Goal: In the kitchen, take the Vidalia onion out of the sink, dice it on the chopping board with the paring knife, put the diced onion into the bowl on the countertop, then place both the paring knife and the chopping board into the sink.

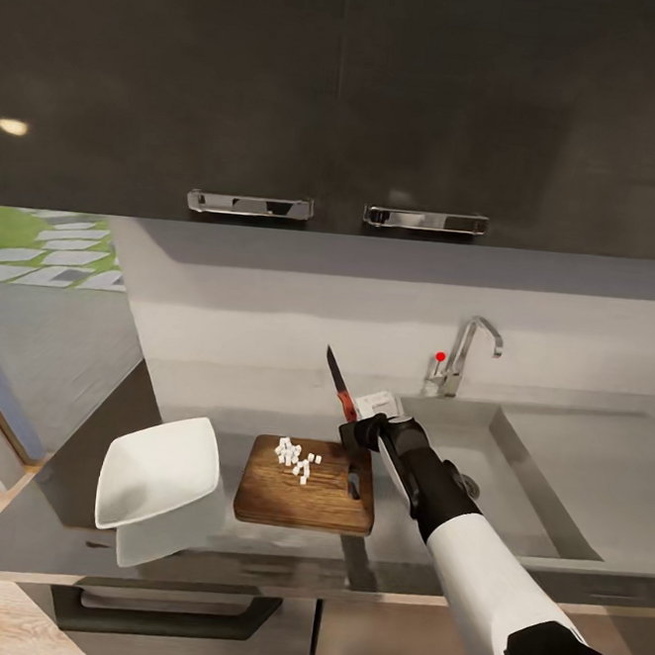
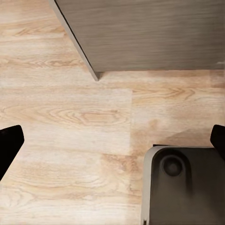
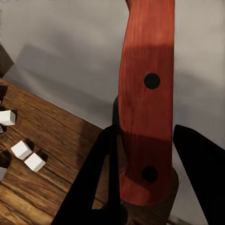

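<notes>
Diced onion [image 1: 295,460] sits in a small white heap on the upper middle of the chopping board [image 1: 304,499], and in my right wrist view I see three of the cubes [image 3: 21,149] on the wood grain [image 3: 51,154] at the left edge. The board lies on the countertop [image 1: 248,559] at centre frame, its near edge set back from the steel front lip, with bare metal all round it. Just left, the white bowl [image 1: 159,472] is tilted up, its rim apart from the board's left edge. To the right the sink [image 1: 552,486] opens wide, with the faucet [image 1: 461,354] and its red knob [image 1: 440,356] at the back wall.

My right gripper [image 1: 362,438] hovers over the board's upper right corner, pinching the paring knife [image 1: 340,385] by its red handle [image 3: 146,108]; the dark blade points up toward the wall. Both dark fingers [image 3: 105,173] press the handle's sides.

My left gripper [image 2: 112,145] hangs over wooden floor [image 2: 70,117], fingertips spread to the frame's far edges, holding nothing, beside a dark cabinet side [image 2: 154,33] and a grey base part [image 2: 183,187].
</notes>
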